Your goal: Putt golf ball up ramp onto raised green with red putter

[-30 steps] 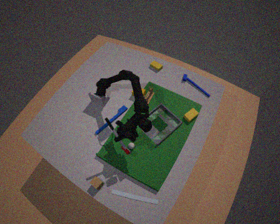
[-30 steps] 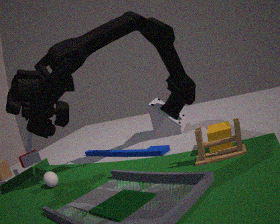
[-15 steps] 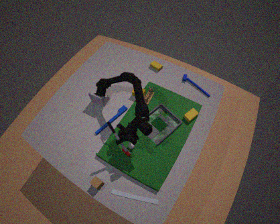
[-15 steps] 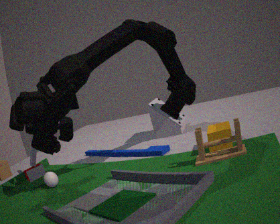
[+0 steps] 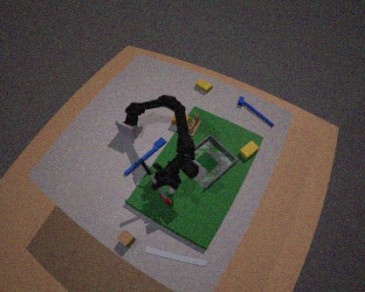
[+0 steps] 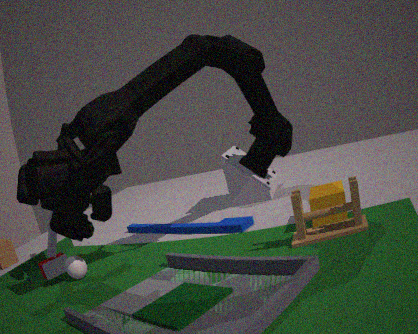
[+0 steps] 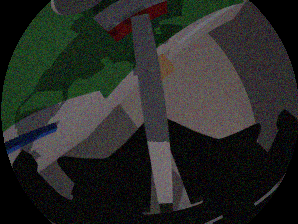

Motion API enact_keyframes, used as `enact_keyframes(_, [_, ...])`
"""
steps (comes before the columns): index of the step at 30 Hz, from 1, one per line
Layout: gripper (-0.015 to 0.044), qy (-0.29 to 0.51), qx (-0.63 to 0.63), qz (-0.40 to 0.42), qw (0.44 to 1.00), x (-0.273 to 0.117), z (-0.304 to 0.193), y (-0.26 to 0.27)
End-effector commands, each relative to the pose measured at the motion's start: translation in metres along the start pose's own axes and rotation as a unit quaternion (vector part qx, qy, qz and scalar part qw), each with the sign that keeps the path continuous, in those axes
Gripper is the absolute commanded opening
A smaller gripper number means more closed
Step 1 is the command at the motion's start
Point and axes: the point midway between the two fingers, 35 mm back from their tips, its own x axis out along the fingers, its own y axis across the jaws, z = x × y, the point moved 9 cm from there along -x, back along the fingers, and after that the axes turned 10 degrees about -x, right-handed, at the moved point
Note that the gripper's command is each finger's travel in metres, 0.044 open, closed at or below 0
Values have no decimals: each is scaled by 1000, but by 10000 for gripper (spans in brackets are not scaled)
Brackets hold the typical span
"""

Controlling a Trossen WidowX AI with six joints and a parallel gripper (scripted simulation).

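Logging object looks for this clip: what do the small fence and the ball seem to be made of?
The fence looks like unfinished wood: tan posts and rails, matte. The ball looks like smooth white plastic or rubber, with no dimples visible; the picture is too grainy to say more.
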Motion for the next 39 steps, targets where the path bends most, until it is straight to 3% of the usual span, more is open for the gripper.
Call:
enact_keyframes(1, [0,0,5,0,1000,3,4,2])
enact_keyframes(12, [0,0,0,0,1000,1,4,1])
enact_keyframes(20, [0,1,5,0,1000,32,-3,1])
enact_keyframes(29, [0,-1,5,2,1000,28,-1,1])
enact_keyframes(39, [0,-2,4,2,1000,-91,35,9])
